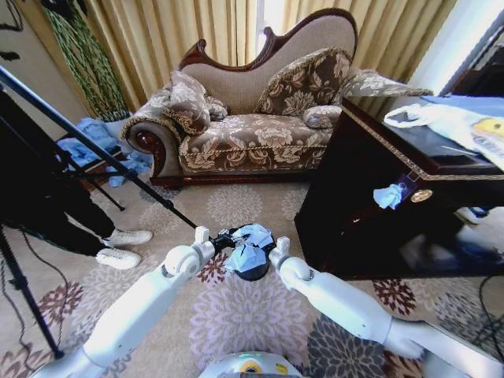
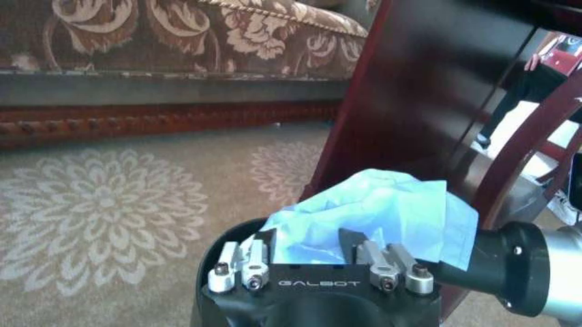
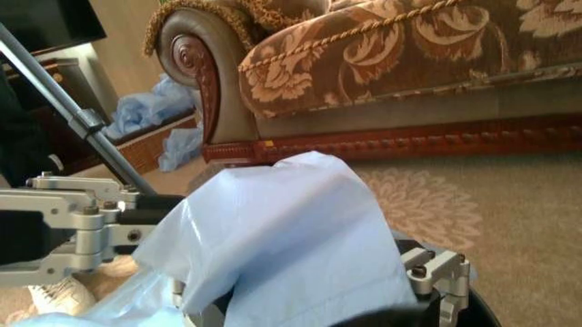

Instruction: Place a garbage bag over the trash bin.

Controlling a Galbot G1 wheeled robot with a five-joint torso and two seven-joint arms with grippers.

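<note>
The black trash bin (image 1: 253, 272) stands on the carpet just in front of me. The pale-blue garbage bag (image 1: 247, 244) lies crumpled over its top. My left gripper (image 1: 220, 239) is at the bin's left rim, closing on the bag's film (image 2: 382, 211), which bunches between its fingers (image 2: 264, 244). At the right rim, my right gripper (image 1: 270, 250) is open against the bag (image 3: 282, 231), which billows out of it and hides most of it. One right finger (image 3: 438, 271) shows beside the bin's rim (image 3: 482, 315). The left gripper (image 3: 86, 221) also appears across the bag.
A dark wooden cabinet (image 1: 370, 197) stands close on the right of the bin, with a white bag (image 1: 453, 122) on top. A patterned sofa (image 1: 252, 118) is behind. A tripod leg (image 1: 102, 150) and a person's shoes (image 1: 122, 246) are to the left.
</note>
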